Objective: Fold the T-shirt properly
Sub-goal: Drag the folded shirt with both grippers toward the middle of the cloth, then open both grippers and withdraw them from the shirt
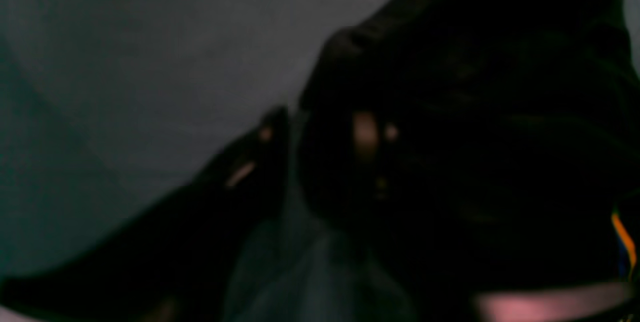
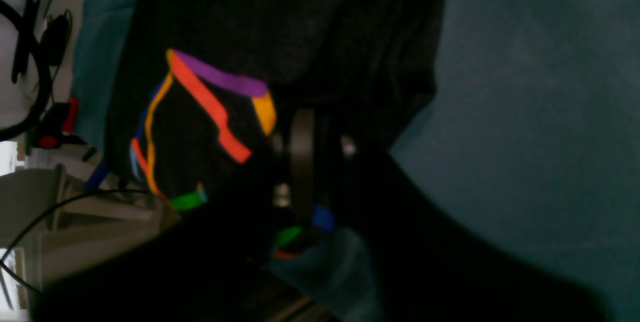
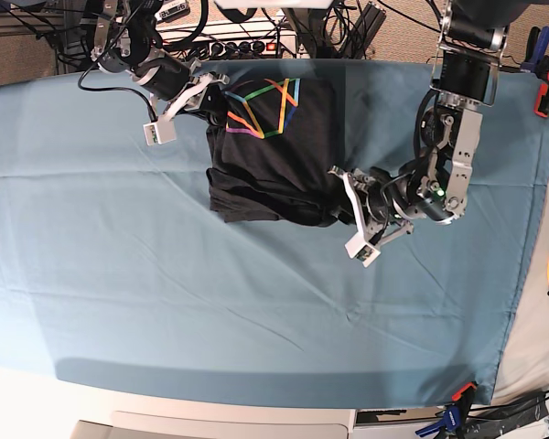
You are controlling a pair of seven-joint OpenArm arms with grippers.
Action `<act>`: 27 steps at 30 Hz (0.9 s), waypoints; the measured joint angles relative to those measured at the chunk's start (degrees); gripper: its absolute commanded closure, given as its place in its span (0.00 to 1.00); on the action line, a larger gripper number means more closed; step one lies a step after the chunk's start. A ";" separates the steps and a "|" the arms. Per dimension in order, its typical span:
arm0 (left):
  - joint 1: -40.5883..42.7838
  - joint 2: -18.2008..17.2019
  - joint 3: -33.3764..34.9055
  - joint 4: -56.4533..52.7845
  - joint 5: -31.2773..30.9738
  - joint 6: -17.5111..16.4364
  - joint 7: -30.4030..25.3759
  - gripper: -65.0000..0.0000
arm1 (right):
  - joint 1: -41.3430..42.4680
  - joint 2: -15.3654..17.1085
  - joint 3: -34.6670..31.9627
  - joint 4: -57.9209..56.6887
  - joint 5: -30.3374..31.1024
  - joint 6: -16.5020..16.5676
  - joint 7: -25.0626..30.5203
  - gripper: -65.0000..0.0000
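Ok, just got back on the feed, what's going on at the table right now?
Both arms are at the black T-shirt, which lies bunched into a rough rectangle on the teal table cloth, its coloured print facing up. The left gripper is at the shirt's near corner, the right gripper at its far edge. The fold is not tidy yet.

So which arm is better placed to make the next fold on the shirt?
Probably the left. Its pincer sits at the T-shirt's near corner, beside the rumpled hem that still needs tidying. The right pincer is at the far corner by the print, where the cloth already lies flat.
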 measured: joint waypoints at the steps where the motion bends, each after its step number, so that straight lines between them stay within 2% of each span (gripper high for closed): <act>1: -0.07 0.00 0.00 0.00 0.00 -0.02 0.04 0.59 | -0.02 0.02 0.00 0.02 -0.13 0.76 0.04 0.66; 7: -2.23 -1.29 0.00 0.00 3.15 0.22 0.26 0.59 | 0.87 -0.02 1.18 0.31 -1.36 0.85 1.86 0.64; 11: -5.29 -3.41 -0.22 0.20 3.41 1.60 0.04 0.59 | 4.46 0.04 5.51 0.52 -3.80 -0.24 1.27 0.64; 15: -6.32 -4.98 -0.31 0.22 3.41 1.55 0.07 0.59 | 7.56 0.15 9.49 1.07 -3.80 -0.24 1.27 0.64; 19: -6.45 -5.68 -1.68 0.22 3.58 1.51 0.46 0.60 | 9.55 1.75 10.12 1.11 -3.80 0.09 1.25 0.67; 20: -6.49 -5.66 -2.03 0.22 3.54 1.53 0.48 0.61 | 9.92 2.10 10.12 1.11 -3.82 0.28 1.22 0.76; 22: -6.54 -5.62 -2.91 0.22 3.15 1.51 0.61 0.70 | 10.56 2.25 10.10 1.14 -3.61 2.36 0.28 1.00; 24: -6.47 -5.55 -3.98 0.31 2.01 1.49 1.14 0.83 | 10.88 2.23 9.94 1.14 -2.32 2.40 -1.88 1.00; 26: -6.45 -5.55 -5.40 0.72 1.90 1.51 2.19 0.97 | 10.91 2.23 9.97 1.11 -1.73 5.33 -1.99 1.00; 27: -6.45 -5.55 -6.36 1.09 1.62 1.51 2.36 1.00 | 10.91 2.23 9.97 1.11 -0.76 6.67 -2.19 1.00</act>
